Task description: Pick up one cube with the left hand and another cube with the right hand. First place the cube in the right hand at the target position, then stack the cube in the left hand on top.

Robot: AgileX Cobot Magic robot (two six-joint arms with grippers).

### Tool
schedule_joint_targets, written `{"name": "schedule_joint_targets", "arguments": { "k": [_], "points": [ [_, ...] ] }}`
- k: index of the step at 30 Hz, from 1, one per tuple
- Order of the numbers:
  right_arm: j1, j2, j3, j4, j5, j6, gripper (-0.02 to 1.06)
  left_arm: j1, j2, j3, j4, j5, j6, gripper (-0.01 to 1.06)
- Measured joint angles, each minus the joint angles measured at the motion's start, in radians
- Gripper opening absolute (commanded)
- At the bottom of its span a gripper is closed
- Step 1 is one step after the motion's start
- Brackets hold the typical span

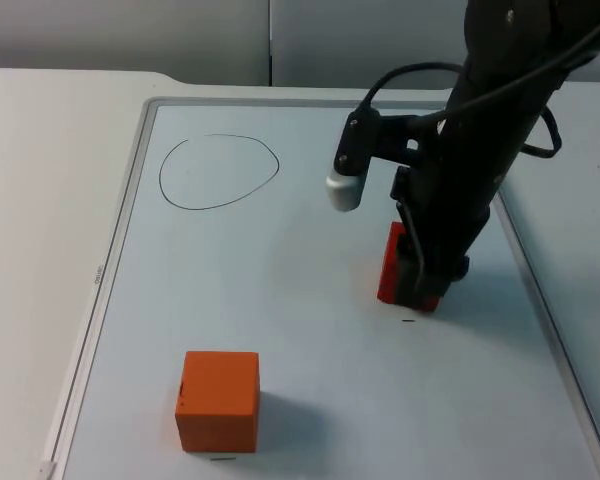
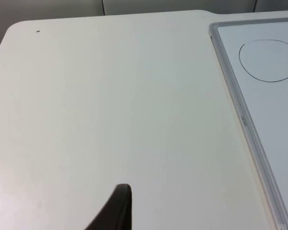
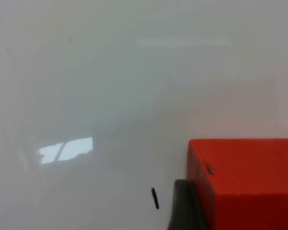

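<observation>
Starting nearest me, the orange cube (image 1: pixel 218 400) sits untouched at the whiteboard's (image 1: pixel 310 330) front edge. Further in, the right gripper (image 1: pixel 420 285) is down around the red cube (image 1: pixel 392 262), a fingertip (image 3: pixel 182 206) just beside its face; I cannot tell whether it has clamped (lifting early could tip or drop it). Farthest, the drawn circle (image 1: pixel 218 172) marks the target. The left gripper (image 2: pixel 116 211) waits over the bare table (image 2: pixel 110 96), its state unclear.
</observation>
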Motion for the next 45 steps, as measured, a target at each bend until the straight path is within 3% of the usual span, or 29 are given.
{"name": "schedule_joint_targets", "arguments": {
  "k": [2,4,12,16,18,22,30,35,45],
  "points": [
    [0.000,-0.011,-0.002,-0.007,0.010,0.010,0.01,0.000,0.000,0.000,0.000,0.000,0.000,1.05],
    [0.000,-0.073,-0.019,-0.015,0.063,0.022,0.00,0.000,0.000,0.000,0.000,0.000,0.000,1.05],
    [0.000,-0.364,-0.066,-0.015,0.112,0.129,0.00,0.000,0.000,0.000,0.000,0.000,0.000,1.05],
    [0.000,-0.628,-0.070,-0.040,0.167,0.333,0.00,0.000,0.000,0.000,0.000,0.000,0.000,1.05],
    [0.000,-0.688,-0.064,-0.059,0.184,0.380,0.00,0.000,0.000,0.000,0.000,0.000,0.000,1.05],
    [0.000,-0.864,-0.010,-0.084,0.207,0.462,0.00,0.000,0.000,0.000,0.000,0.000,0.000,1.05],
    [0.000,-1.329,0.248,-0.092,0.232,0.628,0.00,0.000,0.000,0.000,-0.009,0.000,-0.003,1.05],
    [0.000,-1.532,0.345,-0.092,0.239,0.702,0.00,0.000,0.000,0.000,-0.045,0.000,-0.044,1.05],
    [0.000,-1.661,0.404,-0.092,0.276,0.747,0.00,0.000,0.000,-0.014,-0.150,-0.009,-0.027,1.04]
  ]
}}
